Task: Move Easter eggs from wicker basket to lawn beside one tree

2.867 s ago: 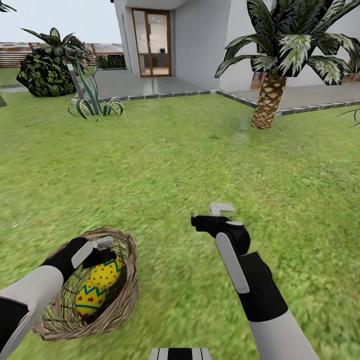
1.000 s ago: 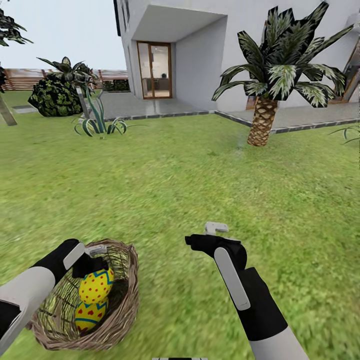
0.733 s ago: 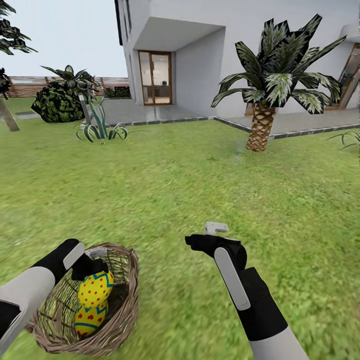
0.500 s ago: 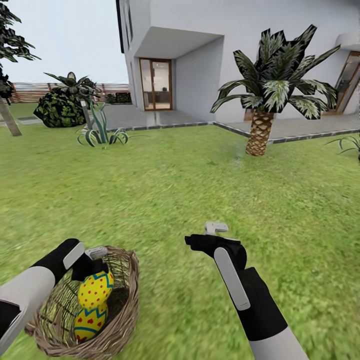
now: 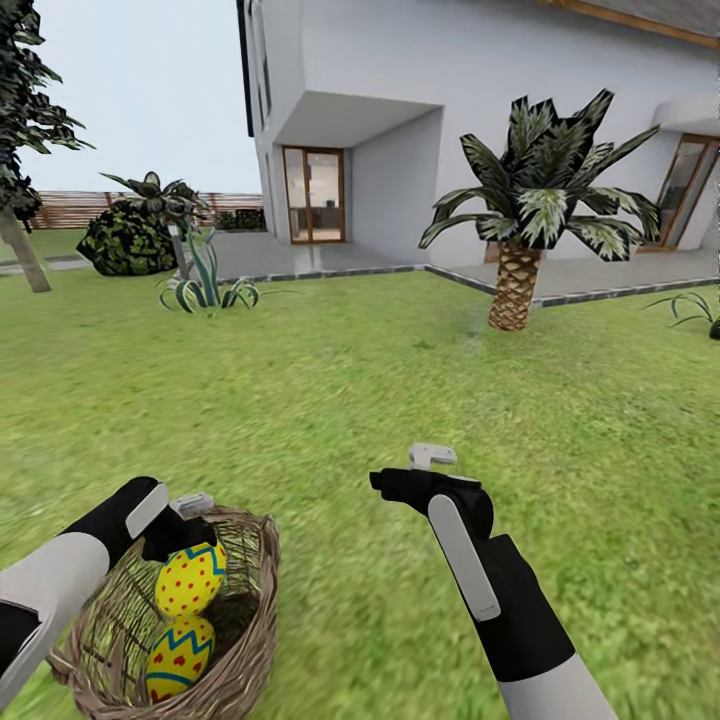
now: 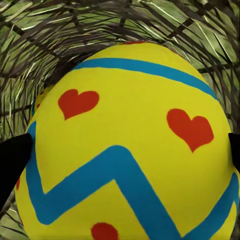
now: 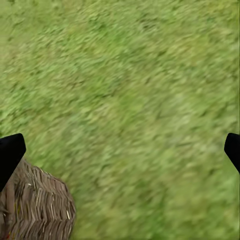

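The wicker basket [image 5: 255, 590] sits on the lawn [image 5: 330, 400] at lower left. My left gripper [image 5: 183, 528] reaches into it and is shut on a yellow Easter egg [image 5: 190, 578] with red dots and a blue zigzag. In the left wrist view that egg [image 6: 125, 150] spans the gap between both black fingertips [image 6: 11, 160], with the weave [image 6: 60, 30] behind. Another Easter egg [image 5: 178, 655] lies lower in the basket. My right gripper [image 5: 425, 465] hangs open over bare grass [image 7: 130, 90], to the right of the basket [image 7: 35, 210]. A tree [image 5: 22, 262] with a pale leaning trunk stands far left.
A scaly-trunked palm [image 5: 515, 285] stands right of centre on the lawn, by the grey patio [image 5: 330, 255] of the white house [image 5: 480, 60]. Spiky plants [image 5: 205, 290] and a dark bush [image 5: 125, 240] lie at the far left. Open grass stretches ahead.
The head view has lifted, showing more house and sky. The egg has stayed in my left gripper while the basket and lower egg dropped in the picture. The right arm holds its pose.
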